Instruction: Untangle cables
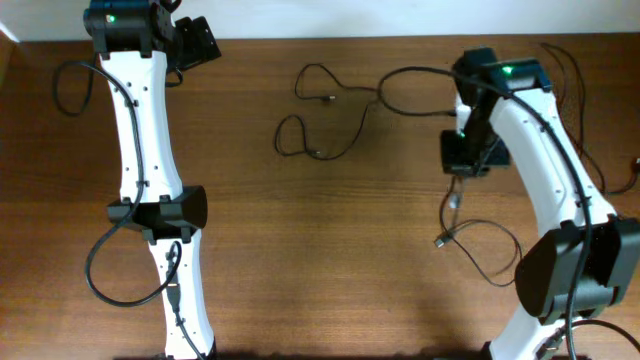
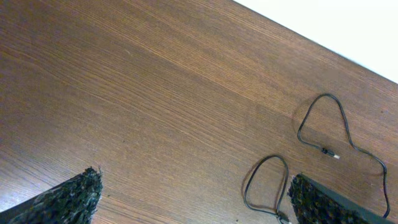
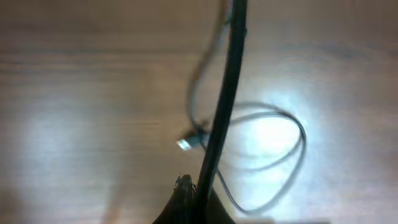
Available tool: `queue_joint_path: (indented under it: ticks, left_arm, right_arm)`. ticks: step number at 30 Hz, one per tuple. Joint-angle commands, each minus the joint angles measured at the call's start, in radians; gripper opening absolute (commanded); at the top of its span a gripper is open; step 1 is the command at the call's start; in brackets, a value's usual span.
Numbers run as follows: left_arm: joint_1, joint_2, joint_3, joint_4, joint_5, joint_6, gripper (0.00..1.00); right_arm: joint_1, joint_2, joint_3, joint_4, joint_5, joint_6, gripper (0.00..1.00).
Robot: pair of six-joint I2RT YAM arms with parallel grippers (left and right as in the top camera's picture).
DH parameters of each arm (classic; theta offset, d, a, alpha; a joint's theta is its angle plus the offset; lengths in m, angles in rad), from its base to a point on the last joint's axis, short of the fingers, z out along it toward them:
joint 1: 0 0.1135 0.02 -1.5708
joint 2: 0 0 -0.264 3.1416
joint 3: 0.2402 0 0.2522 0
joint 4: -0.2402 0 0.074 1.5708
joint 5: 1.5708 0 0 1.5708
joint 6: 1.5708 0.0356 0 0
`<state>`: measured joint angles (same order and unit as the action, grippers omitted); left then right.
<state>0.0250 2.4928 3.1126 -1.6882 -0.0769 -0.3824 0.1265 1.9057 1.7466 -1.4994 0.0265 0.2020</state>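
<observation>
Thin black flexible cables point(image 1: 318, 153) loop loosely near the far edge's middle on the brown wooden table point(image 1: 300, 260). Towards the right edge, the right gripper point(image 3: 186, 190) pinches one strand tight. The left gripper point(image 2: 194, 180) gapes wide, holding nothing, by the far left corner.

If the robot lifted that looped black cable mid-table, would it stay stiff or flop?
Probably flop: the looped cable lies in loose curls. It looks thin, so likely light. The held cable at the right end effector droops similarly.

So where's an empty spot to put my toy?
The big bare middle of the table, between the left arm and right arm, below the cable loops. It's crowded up top and by the right hand, where another cable lies.
</observation>
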Motion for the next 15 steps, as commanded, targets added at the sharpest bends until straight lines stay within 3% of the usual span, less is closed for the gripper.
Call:
queue_joint_path:
  ticks: [1, 5, 6, 8, 11, 15]
  left_arm:
    - [0.001, -0.013, -0.004, 0.000, 0.010, 0.010, 0.99]
    - [0.001, -0.013, -0.004, 0.000, 0.010, 0.010, 0.99]
    - [0.001, -0.013, -0.004, 0.000, 0.010, 0.010, 0.99]
    - [0.001, -0.013, -0.004, 0.000, 0.010, 0.010, 0.99]
    - [0.001, -0.013, -0.004, 0.000, 0.010, 0.010, 0.99]
    - [0.001, -0.013, -0.004, 0.000, 0.010, 0.010, 0.99]
  right_arm:
    - [-0.071, -0.001, -0.178, 0.001, 0.032, 0.023, 0.07]
    - [-0.089, -0.001, -0.389, 0.032, 0.027, 0.121, 0.34]
    - [-0.088, -0.001, -0.424, 0.057, 0.004, 0.120, 0.55]
    - [-0.088, -0.001, -0.492, 0.163, -0.055, 0.119, 0.75]
    - [-0.088, -0.001, -0.552, 0.310, -0.109, 0.162, 0.76]
    - [-0.087, -0.001, -0.593, 0.453, -0.105, 0.278, 0.49]
